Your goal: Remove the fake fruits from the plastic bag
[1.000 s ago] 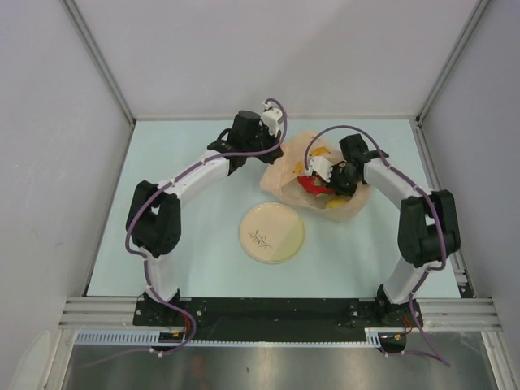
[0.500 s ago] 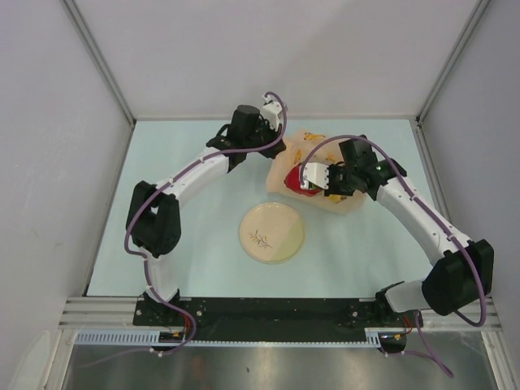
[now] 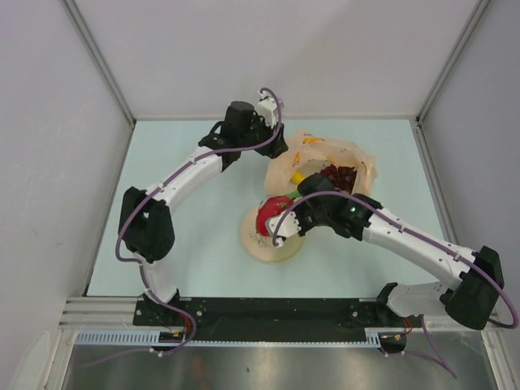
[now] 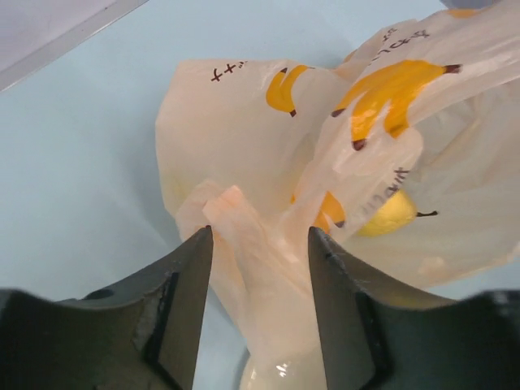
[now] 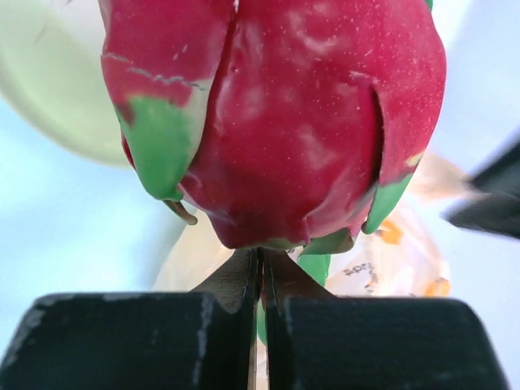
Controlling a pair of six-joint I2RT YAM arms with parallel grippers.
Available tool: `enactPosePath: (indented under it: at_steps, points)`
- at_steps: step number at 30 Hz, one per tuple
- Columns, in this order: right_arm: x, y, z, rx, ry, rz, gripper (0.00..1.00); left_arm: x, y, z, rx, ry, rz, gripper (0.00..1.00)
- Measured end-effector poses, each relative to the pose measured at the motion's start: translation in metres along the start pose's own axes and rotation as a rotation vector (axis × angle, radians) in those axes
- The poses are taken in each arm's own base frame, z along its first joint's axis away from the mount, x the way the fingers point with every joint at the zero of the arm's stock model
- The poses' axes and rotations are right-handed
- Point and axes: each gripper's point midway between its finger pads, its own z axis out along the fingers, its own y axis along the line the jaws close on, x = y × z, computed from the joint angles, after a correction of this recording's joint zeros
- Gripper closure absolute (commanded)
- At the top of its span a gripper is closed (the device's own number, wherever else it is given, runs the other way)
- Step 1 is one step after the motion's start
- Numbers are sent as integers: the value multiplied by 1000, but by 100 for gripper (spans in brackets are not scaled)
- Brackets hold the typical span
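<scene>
The right gripper (image 3: 279, 231) pinches the red fruit (image 3: 269, 214) tightly over the plate (image 3: 249, 240), probably to put it there; the left gripper (image 4: 260, 244) stands open around a fold of the bag (image 4: 244, 138).

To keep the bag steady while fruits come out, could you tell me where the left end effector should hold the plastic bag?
The gathered strip at the left edge of the plastic bag, approached from the left: it stands as a narrow ridge between the open fingers of the left end effector, so closing there should pinch it.
</scene>
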Motion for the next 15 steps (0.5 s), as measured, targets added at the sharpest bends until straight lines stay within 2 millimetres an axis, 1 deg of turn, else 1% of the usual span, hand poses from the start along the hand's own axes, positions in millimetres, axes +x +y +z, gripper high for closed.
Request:
enactPosePath:
  at_steps: [1, 2, 4, 6, 7, 10, 11, 13, 14, 15]
  points:
    - [3, 7, 4, -18, 23, -23, 100, -3, 0, -5, -4, -3, 3, 32]
    - [5, 12, 7, -31, 43, -40, 100, -7, -1, -10, -8, -9, 3, 24]
    - [11, 20, 18, -64, 94, -83, 100, -20, 0, -26, -24, -38, 5, 17]
    - [11, 23, 30, -77, 118, -112, 100, -30, 2, -47, -48, -66, 5, 11]
    - [10, 23, 36, -80, 124, -123, 100, -37, 4, -63, -66, -85, -1, 6]
    - [2, 23, 55, -79, 120, -148, 100, -62, 14, -122, -124, -167, -11, 4]
    - [-1, 23, 61, -79, 112, -153, 100, -66, 17, -143, -145, -197, -13, 3]
    - [-7, 26, 72, -87, 98, -162, 100, -67, 21, -185, -190, -249, -15, 2]
    - [-8, 27, 78, -92, 94, -164, 100, -63, 21, -205, -211, -271, -14, 2]
    - [-12, 31, 86, -104, 84, -170, 100, -55, 17, -219, -221, -278, -12, 2]
